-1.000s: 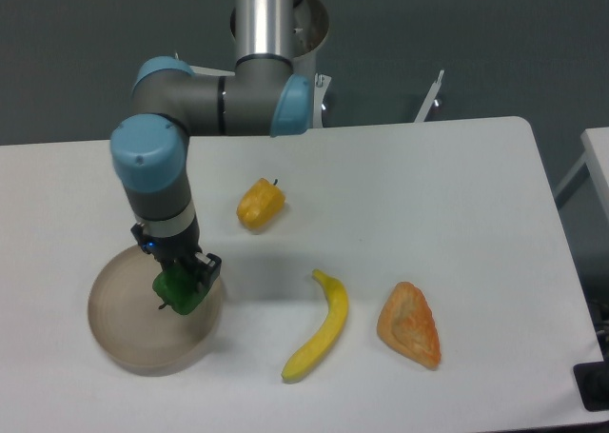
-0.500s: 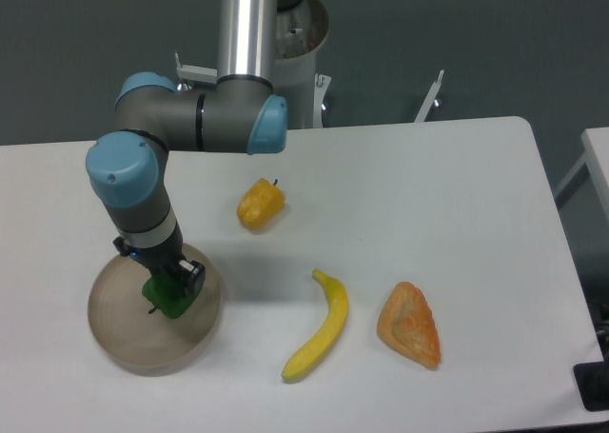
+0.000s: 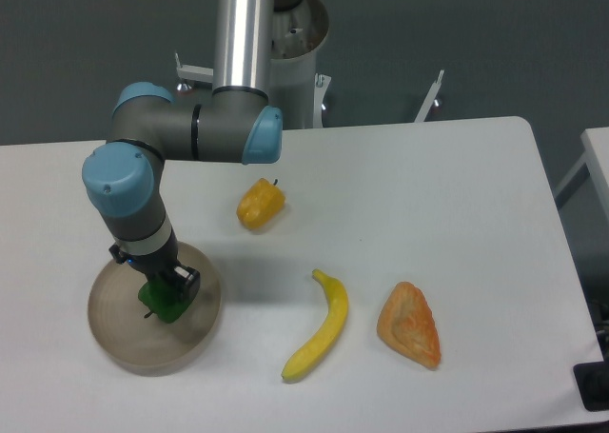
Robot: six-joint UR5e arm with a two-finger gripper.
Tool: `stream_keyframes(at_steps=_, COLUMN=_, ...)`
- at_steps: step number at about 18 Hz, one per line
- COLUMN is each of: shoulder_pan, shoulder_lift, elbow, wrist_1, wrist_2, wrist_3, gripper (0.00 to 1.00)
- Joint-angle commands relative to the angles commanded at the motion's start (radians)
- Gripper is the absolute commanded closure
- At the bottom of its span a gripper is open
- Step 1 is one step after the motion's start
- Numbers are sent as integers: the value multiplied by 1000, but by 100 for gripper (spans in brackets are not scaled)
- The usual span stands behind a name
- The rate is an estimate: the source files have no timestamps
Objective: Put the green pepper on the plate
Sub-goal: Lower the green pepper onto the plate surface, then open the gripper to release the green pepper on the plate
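One tool (image 3: 162,298) pinching green pepper (image 3: 164,304) over plate (image 3: 119,343) centre — rim clear; open table (image 3: 457,195) rightward

Even overhead light; soft shadows; slight blur

High fixed view over table (image 3: 428,186)

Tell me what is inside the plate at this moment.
The green pepper sits over the middle of the plate, with the tool closed around it. The pepper does not touch the plate's surface; the tool holds it above that spot.
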Motion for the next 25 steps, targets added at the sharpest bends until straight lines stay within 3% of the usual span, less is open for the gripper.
stream_keyframes(at_steps=25, shoulder_pan=-15, shoulder_lift=-23, elbow=-6, wrist_1=0, wrist_2=-17, wrist_3=-21, gripper=70)
